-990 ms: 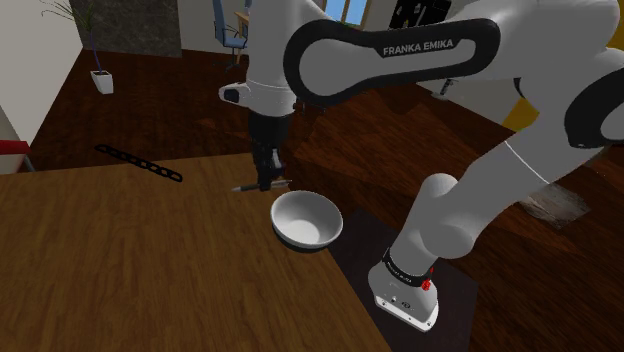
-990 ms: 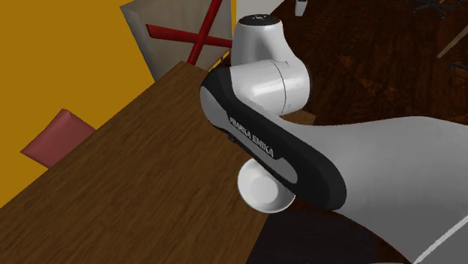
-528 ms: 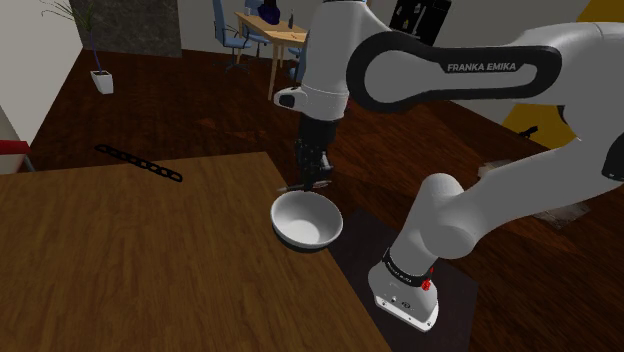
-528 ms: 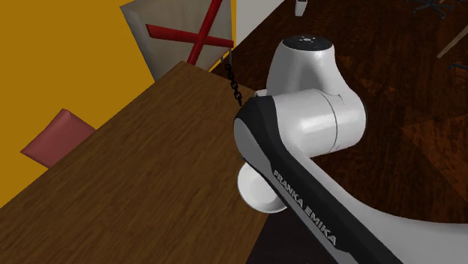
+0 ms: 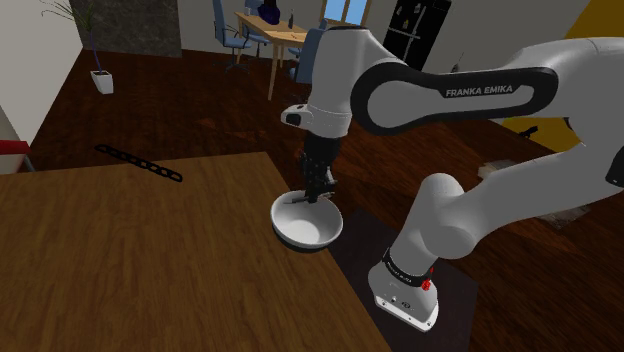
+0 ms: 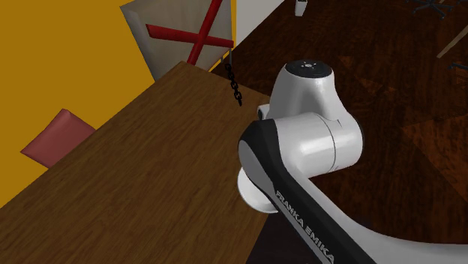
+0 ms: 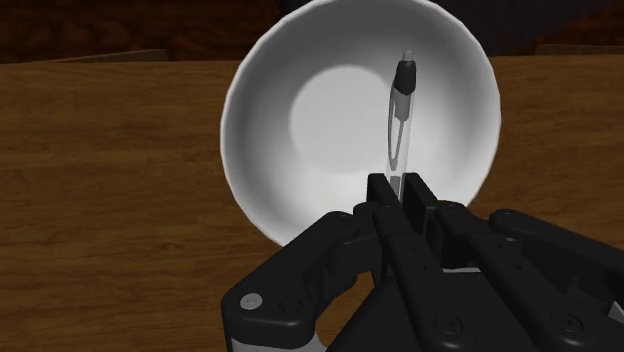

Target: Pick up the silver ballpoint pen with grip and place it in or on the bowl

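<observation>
— Silver ballpoint pen, where?
— Pinched near its middle between the black fingers of the gripper, hanging right above the white bowl.
— Long axis?
— Straight out from the fingers, across the bowl's hollow, dark grip end toward its far rim.
— Next?
— Likely just letting go; should land inside the bowl.
</observation>
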Available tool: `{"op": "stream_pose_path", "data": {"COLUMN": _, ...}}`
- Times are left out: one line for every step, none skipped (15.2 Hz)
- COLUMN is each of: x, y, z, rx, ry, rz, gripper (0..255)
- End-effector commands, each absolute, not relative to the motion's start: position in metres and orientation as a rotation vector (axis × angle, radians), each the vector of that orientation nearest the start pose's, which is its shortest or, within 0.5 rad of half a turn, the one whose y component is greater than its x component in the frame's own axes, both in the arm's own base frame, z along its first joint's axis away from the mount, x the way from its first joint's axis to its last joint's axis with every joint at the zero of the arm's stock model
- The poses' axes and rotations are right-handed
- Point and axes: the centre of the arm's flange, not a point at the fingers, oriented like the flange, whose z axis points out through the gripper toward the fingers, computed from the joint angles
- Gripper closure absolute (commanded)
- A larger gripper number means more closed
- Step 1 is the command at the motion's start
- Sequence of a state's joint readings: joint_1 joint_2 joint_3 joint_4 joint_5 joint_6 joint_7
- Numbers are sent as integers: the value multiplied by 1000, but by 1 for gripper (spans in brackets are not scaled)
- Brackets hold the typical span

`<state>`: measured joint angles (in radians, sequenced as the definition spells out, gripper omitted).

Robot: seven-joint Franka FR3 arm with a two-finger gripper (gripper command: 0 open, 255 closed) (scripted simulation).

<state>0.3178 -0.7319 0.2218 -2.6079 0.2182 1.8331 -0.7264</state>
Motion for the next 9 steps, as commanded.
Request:
{"op": "stream_pose_path", "data": {"x": 271, "y": 185, "z": 458, "rx": -2584, "ry": -1664, "rz": 65, "gripper": 255}}
{"op": "stream_pose_path", "data": {"x": 271, "y": 185, "z": 453, "rx": -2584, "ry": -1664, "rz": 65, "gripper": 255}}
{"op": "stream_pose_path", "data": {"x": 271, "y": 185, "z": 447, "rx": -2584, "ry": -1664, "rz": 65, "gripper": 255}}
{"op": "stream_pose_path", "data": {"x": 271, "y": 185, "z": 442, "rx": -2584, "ry": -1664, "rz": 65, "gripper": 255}}
{"op": "stream_pose_path", "data": {"x": 271, "y": 185, "z": 437, "rx": -2584, "ry": -1664, "rz": 65, "gripper": 255}}
{"op": "stream_pose_path", "data": {"x": 271, "y": 185, "z": 431, "rx": -2584, "ry": -1664, "rz": 65, "gripper": 255}}
{"op": "stream_pose_path", "data": {"x": 271, "y": 185, "z": 426, "rx": -2584, "ry": -1664, "rz": 65, "gripper": 255}}
{"op": "stream_pose_path", "data": {"x": 271, "y": 185, "z": 421, "rx": -2584, "ry": -1664, "rz": 65, "gripper": 255}}
{"op": "stream_pose_path", "data": {"x": 271, "y": 185, "z": 421, "rx": -2584, "ry": -1664, "rz": 65, "gripper": 255}}
